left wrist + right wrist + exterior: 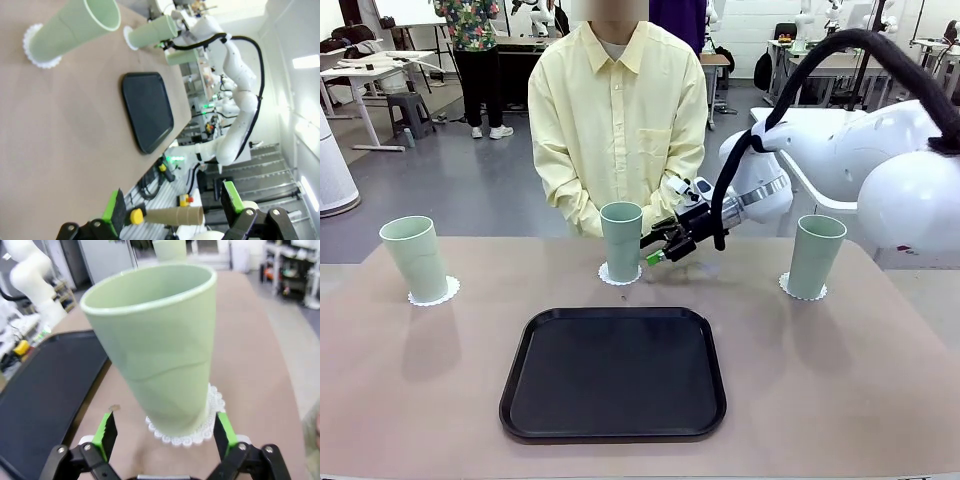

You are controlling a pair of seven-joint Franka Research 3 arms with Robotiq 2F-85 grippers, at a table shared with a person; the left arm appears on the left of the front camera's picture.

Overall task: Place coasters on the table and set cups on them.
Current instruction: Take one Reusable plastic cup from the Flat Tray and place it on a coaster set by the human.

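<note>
Three pale green cups stand on the beige table (840, 400), each on a white lacy coaster: the left cup (413, 258) on a coaster (433, 293), the middle cup (621, 240) on a coaster (618, 275), the right cup (817, 255) on a coaster (803, 290). My right gripper (655, 256) sits low beside the middle cup's right side, open. In the right wrist view its green pads (105, 432) stand apart on either side of that cup's (160, 347) base and coaster (187, 432), with no grip. My left gripper (172, 207) is open and holds nothing, far from the left cup (75, 27).
A black rounded-square tray (613, 372) lies bare at the table's near middle. A person in a pale yellow shirt (617, 120) stands at the far edge, hands (665, 215) clasped just behind the middle cup. My right arm (840, 160) reaches in over the right cup.
</note>
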